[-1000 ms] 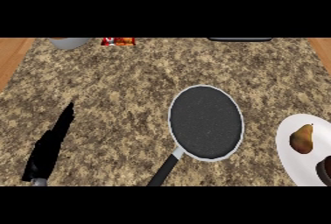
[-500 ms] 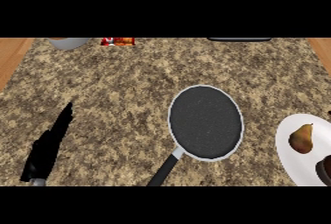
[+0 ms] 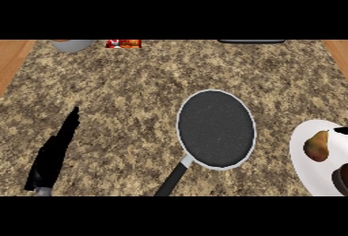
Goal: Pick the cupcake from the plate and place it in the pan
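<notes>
Judging the cupcake, at the picture's right edge, light and crushable, I'd take its wrapper sides with my right robot hand (a sliver shows, grip untellable); left robot hand lies open.

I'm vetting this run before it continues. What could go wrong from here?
The cupcake sits partly out of view on the plate, so a grasp may be misjudged. The pear close beside it could get knocked. The pan has a raised rim that might catch the cupcake on the way in.
</notes>
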{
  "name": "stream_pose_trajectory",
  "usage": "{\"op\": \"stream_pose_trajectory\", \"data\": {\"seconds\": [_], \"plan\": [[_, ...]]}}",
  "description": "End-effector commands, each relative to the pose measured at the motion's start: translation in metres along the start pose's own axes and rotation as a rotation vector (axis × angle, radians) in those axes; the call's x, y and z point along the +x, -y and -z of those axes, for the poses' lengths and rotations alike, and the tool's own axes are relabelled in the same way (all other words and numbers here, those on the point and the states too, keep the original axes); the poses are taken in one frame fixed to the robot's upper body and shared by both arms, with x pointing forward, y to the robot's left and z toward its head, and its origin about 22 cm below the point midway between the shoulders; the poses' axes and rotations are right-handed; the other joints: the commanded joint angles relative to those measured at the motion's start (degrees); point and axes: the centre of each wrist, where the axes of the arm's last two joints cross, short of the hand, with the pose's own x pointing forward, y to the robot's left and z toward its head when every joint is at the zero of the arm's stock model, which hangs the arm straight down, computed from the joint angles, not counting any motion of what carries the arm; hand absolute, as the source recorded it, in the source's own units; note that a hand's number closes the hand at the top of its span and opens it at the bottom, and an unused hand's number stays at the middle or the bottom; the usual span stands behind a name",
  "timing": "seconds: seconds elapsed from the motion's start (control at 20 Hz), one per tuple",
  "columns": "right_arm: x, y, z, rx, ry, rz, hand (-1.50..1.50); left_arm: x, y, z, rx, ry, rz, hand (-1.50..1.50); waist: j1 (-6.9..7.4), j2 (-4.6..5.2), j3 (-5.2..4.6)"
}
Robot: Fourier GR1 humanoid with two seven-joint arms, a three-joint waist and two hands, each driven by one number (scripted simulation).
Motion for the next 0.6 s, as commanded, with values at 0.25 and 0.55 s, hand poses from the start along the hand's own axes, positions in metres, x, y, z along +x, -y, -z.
{"op": "stream_pose_trajectory", "data": {"seconds": [0.25,0.55], "plan": [[0.002,-0.008,0.010,0.053,-0.070,-0.048,-1.50,0.021,-0.001,0.008,0.016,0.004,0.003,0.00,-0.03,-0.02,0.01],[-0.010,-0.027,0.025,0.067,-0.095,-0.064,-1.50,-0.006,-0.003,0.002,-0.008,0.007,-0.001,0.00,-0.07,0.02,0.01]]}}
